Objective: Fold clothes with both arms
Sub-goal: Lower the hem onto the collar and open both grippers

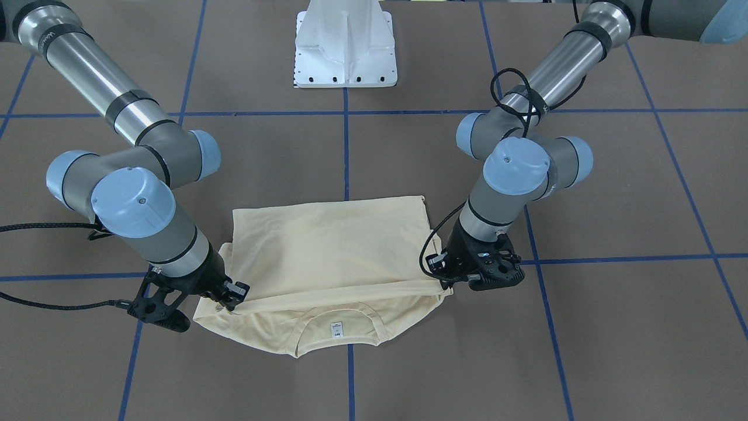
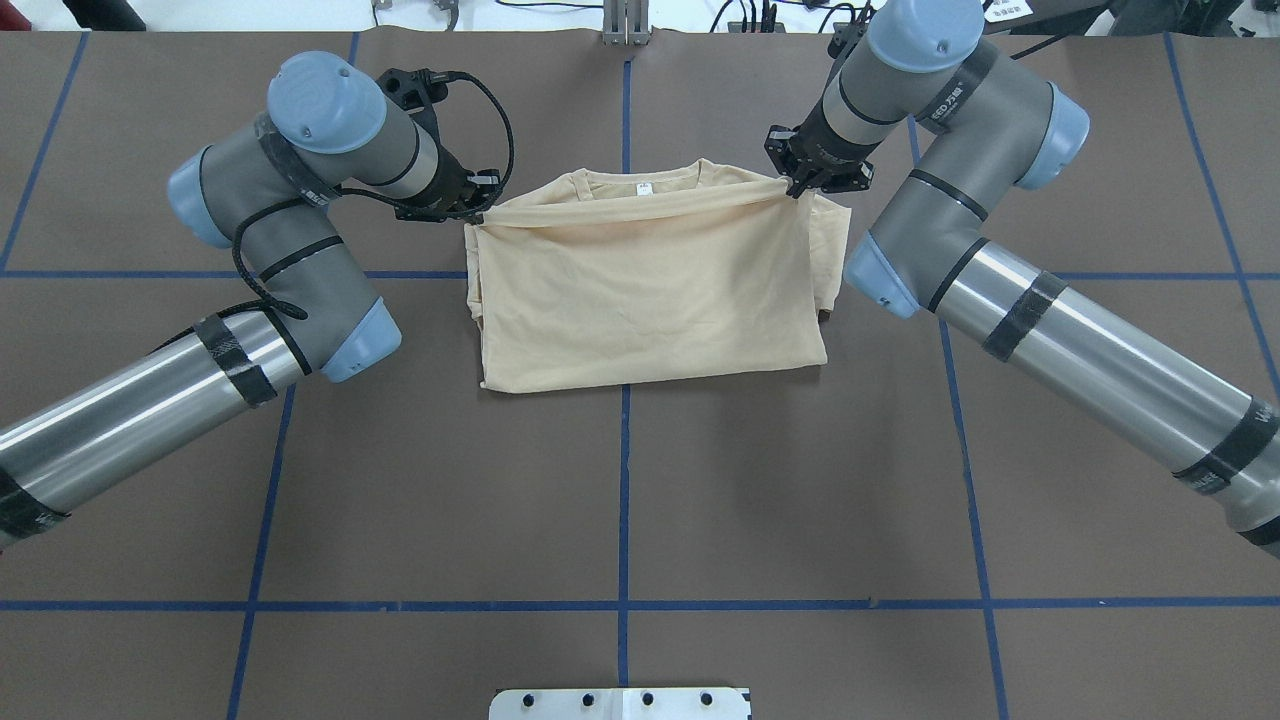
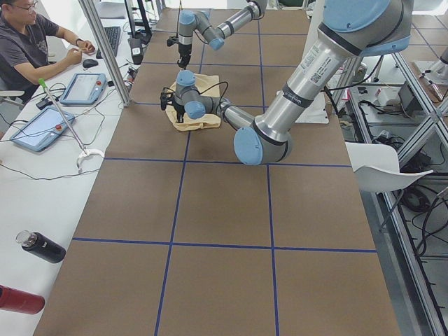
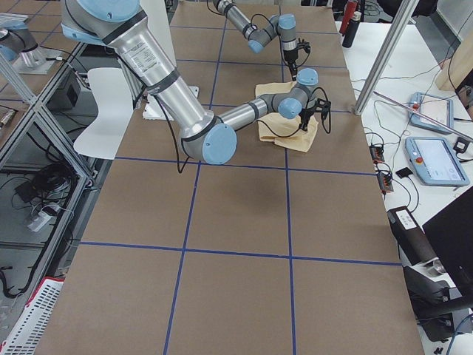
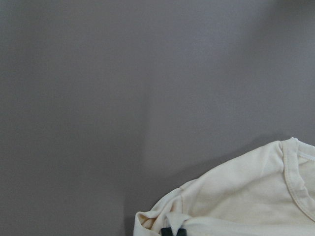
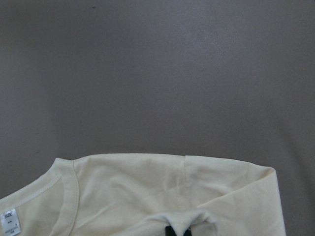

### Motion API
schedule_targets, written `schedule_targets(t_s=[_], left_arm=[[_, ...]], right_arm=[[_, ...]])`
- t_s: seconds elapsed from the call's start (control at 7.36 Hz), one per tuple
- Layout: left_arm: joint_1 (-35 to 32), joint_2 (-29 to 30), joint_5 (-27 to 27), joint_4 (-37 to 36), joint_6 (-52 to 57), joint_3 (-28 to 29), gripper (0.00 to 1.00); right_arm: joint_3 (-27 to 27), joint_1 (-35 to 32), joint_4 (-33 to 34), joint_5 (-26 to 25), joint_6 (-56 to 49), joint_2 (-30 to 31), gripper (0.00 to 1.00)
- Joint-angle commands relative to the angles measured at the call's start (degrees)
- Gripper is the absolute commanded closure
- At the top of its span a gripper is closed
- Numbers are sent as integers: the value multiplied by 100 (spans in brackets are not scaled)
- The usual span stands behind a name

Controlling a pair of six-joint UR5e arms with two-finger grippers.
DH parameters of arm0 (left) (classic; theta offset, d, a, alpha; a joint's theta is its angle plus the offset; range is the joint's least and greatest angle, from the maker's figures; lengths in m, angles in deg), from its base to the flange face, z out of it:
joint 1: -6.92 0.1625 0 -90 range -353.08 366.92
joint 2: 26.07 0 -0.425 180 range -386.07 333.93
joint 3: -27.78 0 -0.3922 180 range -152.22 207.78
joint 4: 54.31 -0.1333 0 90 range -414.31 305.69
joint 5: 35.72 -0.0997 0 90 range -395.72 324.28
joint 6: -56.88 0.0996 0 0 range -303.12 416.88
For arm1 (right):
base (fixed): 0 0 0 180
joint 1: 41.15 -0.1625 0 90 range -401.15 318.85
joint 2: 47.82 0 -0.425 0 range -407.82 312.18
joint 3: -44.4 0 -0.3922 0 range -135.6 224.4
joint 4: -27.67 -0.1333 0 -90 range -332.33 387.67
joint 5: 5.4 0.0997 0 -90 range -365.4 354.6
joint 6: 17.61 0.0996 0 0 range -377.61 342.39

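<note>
"Where is the shirt (image 2: 650, 290) lying?"

"It's lying folded over, far-centre on the worktop (image 2: 620, 480). The left fingers (image 5: 167, 232) and right fingers (image 6: 171, 231) are each pinching a corner of the folded edge, just short of the neckline (image 2: 640, 180)."

"What are you worrying about?"

"The thin cloth slipping from one pinch, or one arm leading and skewing the fold."

"Which way is it pointing?"

"The neck is pointing to the far side, with the long axis running left to right."
</note>
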Motion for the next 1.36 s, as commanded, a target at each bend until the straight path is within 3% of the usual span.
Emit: schedule_targets(t_s=[0.0, 0.54, 0.68, 0.82, 0.95, 1.22], left_arm=[[0, 23, -16, 10, 3, 23, 100], [9, 190, -16, 2, -85, 14, 100], [9, 173, -16, -7, -85, 14, 84], [0, 181, -16, -25, -85, -3, 27], [0, 173, -25, -60, -85, -38, 8], [-70, 103, -16, -86, -76, -204, 5]], right_arm=[[65, 2, 0, -12, -6, -2, 100], [-5, 151, -113, 5, -49, -90, 100], [3, 160, -236, 5, -50, -55, 57], [3, 169, -237, -12, -50, -46, 1], [3, 169, -246, -12, -59, -54, 0], [-180, 160, -246, 14, -278, -28, 0]])
